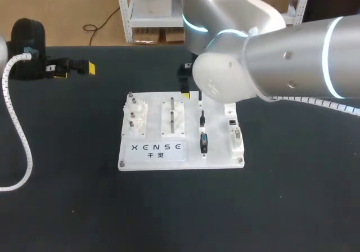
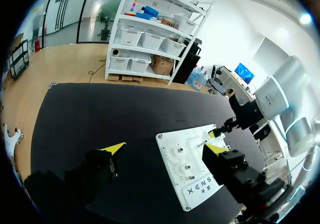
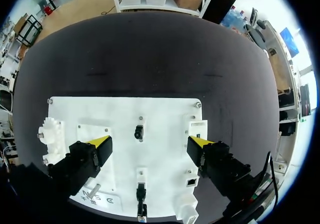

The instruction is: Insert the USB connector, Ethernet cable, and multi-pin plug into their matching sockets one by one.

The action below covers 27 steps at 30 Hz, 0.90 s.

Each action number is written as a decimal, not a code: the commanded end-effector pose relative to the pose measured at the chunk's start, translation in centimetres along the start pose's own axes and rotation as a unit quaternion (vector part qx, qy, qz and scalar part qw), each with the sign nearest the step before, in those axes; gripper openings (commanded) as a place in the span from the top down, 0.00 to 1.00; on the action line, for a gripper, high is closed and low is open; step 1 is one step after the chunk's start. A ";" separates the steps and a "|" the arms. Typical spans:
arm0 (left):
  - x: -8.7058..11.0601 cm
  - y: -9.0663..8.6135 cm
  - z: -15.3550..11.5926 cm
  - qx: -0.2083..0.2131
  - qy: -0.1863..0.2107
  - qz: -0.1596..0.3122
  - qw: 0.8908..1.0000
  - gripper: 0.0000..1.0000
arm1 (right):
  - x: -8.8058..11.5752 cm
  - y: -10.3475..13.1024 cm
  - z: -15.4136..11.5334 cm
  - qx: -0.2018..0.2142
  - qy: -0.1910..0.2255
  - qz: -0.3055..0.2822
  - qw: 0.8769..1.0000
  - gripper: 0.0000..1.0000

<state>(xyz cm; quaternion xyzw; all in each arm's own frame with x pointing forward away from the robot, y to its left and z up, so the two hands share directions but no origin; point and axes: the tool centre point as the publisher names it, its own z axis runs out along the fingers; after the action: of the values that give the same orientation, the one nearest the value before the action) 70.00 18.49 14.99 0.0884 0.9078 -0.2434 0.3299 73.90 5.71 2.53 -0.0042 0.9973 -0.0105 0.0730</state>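
Both claws spread and empty; plugs parked on the board.
Head view: on the board (image 1: 135, 159), multi-pin plug (image 1: 204, 143) stands near the front-right corner; sockets (image 1: 234, 129) along the right edge look unfilled. Left wrist view: left gripper (image 2: 166, 147) gapes over the table, well apart from the board. Right wrist view: right gripper (image 3: 150, 142) gapes above the board, small plug (image 3: 139, 132) between its fingers, untouched. Light, rigid shells, I judge; pinch the body's flat sides.

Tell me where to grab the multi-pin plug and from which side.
Come from straight above and pinch the multi-pin plug across its long sides, probably: it lies flat on the white board, lengthwise toward the front edge, bare board flanking it.
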 end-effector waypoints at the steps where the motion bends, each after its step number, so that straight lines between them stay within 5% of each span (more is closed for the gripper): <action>1: 0.0 0.0 0.0 0.000 0.000 0.000 1.000 0.00 | -0.1 0.1 0.2 -0.005 0.007 -0.001 1.000 0.00; 5: 0.0 0.0 0.0 0.000 0.000 0.000 1.000 0.00 | -0.1 0.3 0.5 -0.006 0.009 -0.006 1.000 0.00; 7: 0.0 0.0 0.0 0.000 0.000 0.000 1.000 0.00 | -0.2 0.3 0.7 -0.013 0.014 0.001 1.000 0.36; 8: 0.0 0.0 0.0 0.000 0.000 0.000 1.000 0.00 | -0.3 0.3 0.8 -0.014 0.013 0.005 1.000 0.44; 27: 0.0 0.0 0.0 0.000 0.000 0.000 1.000 0.00 | -1.0 0.9 1.8 -0.016 0.021 0.024 0.999 0.58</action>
<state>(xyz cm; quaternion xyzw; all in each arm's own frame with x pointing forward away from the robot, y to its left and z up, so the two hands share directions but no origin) 70.00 18.49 14.99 0.0885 0.9078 -0.2434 0.3299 75.11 6.40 0.85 0.0187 0.9984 0.0087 0.0524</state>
